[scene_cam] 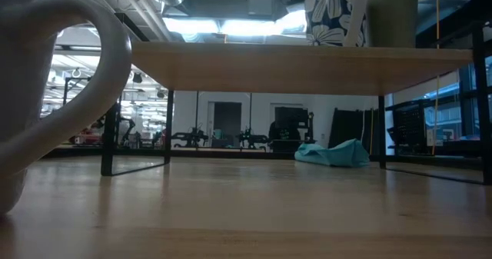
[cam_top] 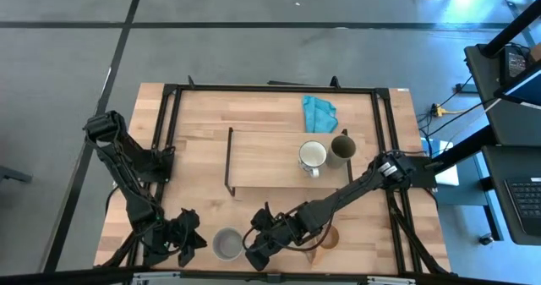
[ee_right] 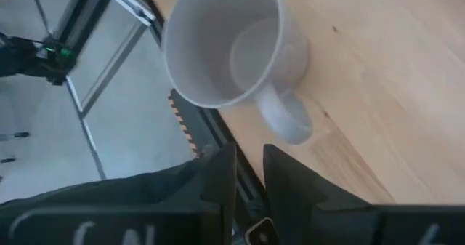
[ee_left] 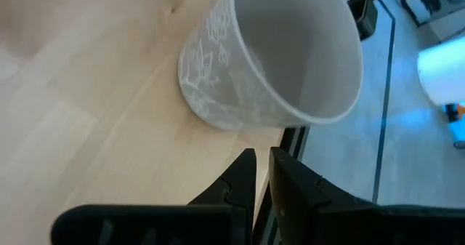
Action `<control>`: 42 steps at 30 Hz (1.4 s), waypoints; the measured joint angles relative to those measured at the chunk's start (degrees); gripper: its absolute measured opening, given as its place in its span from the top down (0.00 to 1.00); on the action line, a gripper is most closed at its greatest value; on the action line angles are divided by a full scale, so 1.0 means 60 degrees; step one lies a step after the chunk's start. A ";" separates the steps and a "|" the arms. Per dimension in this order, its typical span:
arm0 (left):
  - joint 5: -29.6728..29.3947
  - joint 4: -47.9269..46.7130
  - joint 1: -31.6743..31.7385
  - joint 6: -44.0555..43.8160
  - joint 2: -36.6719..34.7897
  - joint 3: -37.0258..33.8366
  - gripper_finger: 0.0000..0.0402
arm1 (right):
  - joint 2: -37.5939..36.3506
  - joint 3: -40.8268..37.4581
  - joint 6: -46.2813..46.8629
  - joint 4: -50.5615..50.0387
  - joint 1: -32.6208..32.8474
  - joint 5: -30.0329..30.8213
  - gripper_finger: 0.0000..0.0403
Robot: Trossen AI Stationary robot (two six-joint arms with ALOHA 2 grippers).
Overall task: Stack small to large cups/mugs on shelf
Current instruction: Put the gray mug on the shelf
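Two cups, white (cam_top: 312, 156) and olive (cam_top: 341, 149), stand on the shelf (cam_top: 262, 160) right of centre. Grey mug (cam_top: 226, 243) sits on the table (cam_top: 203, 167) at bottom centre, between left claw (cam_top: 193, 239) and right claw (cam_top: 256, 249), both narrowly open, holding nothing.

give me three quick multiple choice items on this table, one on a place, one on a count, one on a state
1. Where is the grey handled mug?
A on the light-wood shelf
B on the tabletop's near edge between the pincers
C on the teal cloth

2. How many cups stand on the light-wood shelf?
A one
B two
C four

3. The grey mug is:
A upright and empty
B tipped on its side
C upside down

Answers: 1 B, the high view shows it between left pincer and right pincer. 2 B, the white cup and olive-green cup. 3 A, the right wrist view looks into its bare inside.
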 joint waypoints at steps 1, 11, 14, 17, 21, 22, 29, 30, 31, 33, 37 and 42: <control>0.0000 0.0021 0.0053 0.0007 0.0000 0.0000 0.91 | 0.0023 0.0000 -0.0003 -0.0053 0.0006 0.0000 0.83; 0.0011 0.0044 0.0158 0.0025 0.0000 0.0000 0.91 | 0.0224 -0.0005 -0.0058 -0.0039 -0.0002 0.0539 0.90; 0.0016 0.0041 0.0158 0.0039 0.0000 0.0000 0.91 | 0.0221 -0.0004 -0.0056 -0.0008 -0.0002 0.1005 0.90; 0.0111 0.0041 0.0158 0.0197 0.0000 0.0000 0.91 | 0.0221 -0.0004 -0.0051 -0.0024 -0.0002 0.1151 0.90; 0.0120 0.0041 0.0158 0.0203 0.0000 0.0000 0.91 | 0.0221 -0.0007 -0.0048 -0.0022 -0.0002 0.1134 0.90; 0.0120 0.0041 0.0158 0.0203 0.0000 0.0000 0.91 | 0.0221 -0.0004 -0.0047 -0.0025 -0.0002 0.1110 0.90; 0.0113 0.0090 0.0225 0.0241 0.0000 0.0000 0.91 | 0.0221 -0.0105 -0.0043 0.0156 -0.0005 0.0667 0.98; 0.0109 0.0129 0.0258 0.0271 0.0000 0.0000 0.91 | 0.0221 -0.0140 -0.0040 0.0194 -0.0005 0.0667 0.99; 0.0111 0.0159 0.0308 0.0273 0.0000 0.0000 0.91 | 0.0221 -0.0157 -0.0040 0.0201 -0.0005 0.0663 0.98; 0.0109 0.0161 0.0405 0.0286 0.0000 0.0000 0.91 | 0.0221 -0.0157 -0.0029 0.0306 -0.0005 0.0667 0.98; 0.0124 0.0198 0.0549 0.0524 0.0000 0.0000 0.91 | 0.0217 -0.0153 0.0033 0.0308 -0.0005 0.0671 0.99; 0.0146 0.0194 0.0696 0.0880 0.0000 0.0000 0.91 | 0.0217 -0.0153 0.0035 0.0300 -0.0009 0.0674 0.99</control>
